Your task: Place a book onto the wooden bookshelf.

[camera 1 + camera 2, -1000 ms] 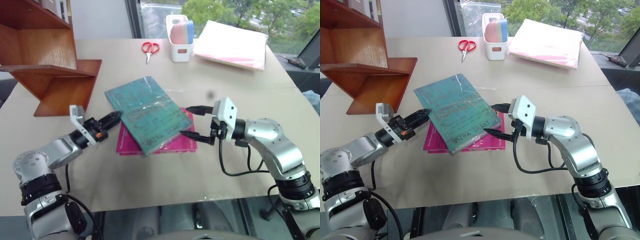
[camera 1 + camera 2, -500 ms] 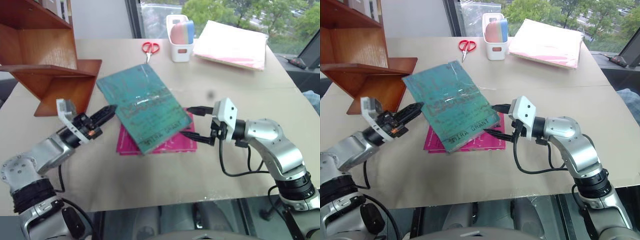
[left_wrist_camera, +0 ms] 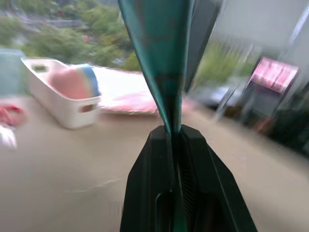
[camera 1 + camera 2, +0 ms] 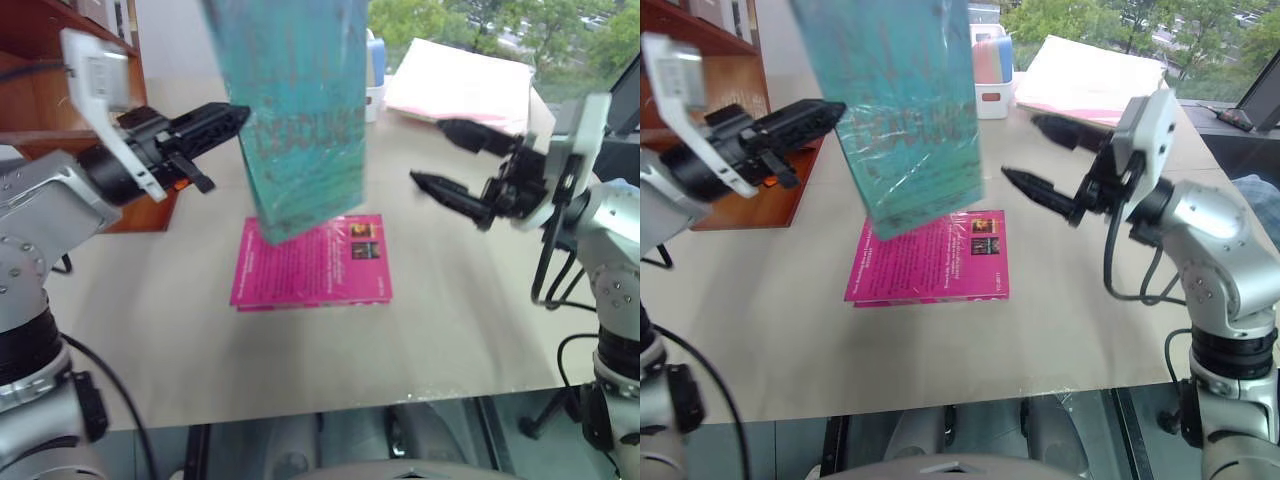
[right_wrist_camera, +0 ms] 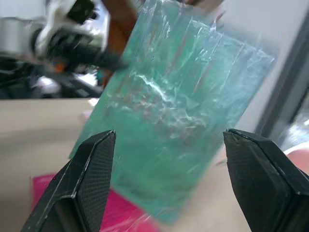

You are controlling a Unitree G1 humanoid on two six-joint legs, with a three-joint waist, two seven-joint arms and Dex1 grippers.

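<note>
The teal-green book (image 4: pixel 300 110) hangs upright in the air above the table, its top edge cut off by the head views. My left gripper (image 4: pixel 240 115) is shut on its left edge, and in the left wrist view the fingers (image 3: pixel 159 159) pinch the thin book (image 3: pixel 161 58) edge-on. To the right, my right gripper (image 4: pixel 432 152) stands open and clear of the book, with nothing between its fingers. It faces the book's glossy cover (image 5: pixel 178 121) in the right wrist view. The wooden bookshelf (image 4: pixel 40 60) stands at the far left, behind my left arm.
A magenta-pink book (image 4: pixel 315 262) lies flat on the table below the raised one. A white holder (image 3: pixel 63 94) and a pale pink paper stack (image 4: pixel 465 85) sit at the back right. The table's front edge (image 4: pixel 330 400) runs close to me.
My left gripper has lifted the teal book off the pink one and rolled it from flat to upright. My right gripper has risen and drawn off to the right, still open.
</note>
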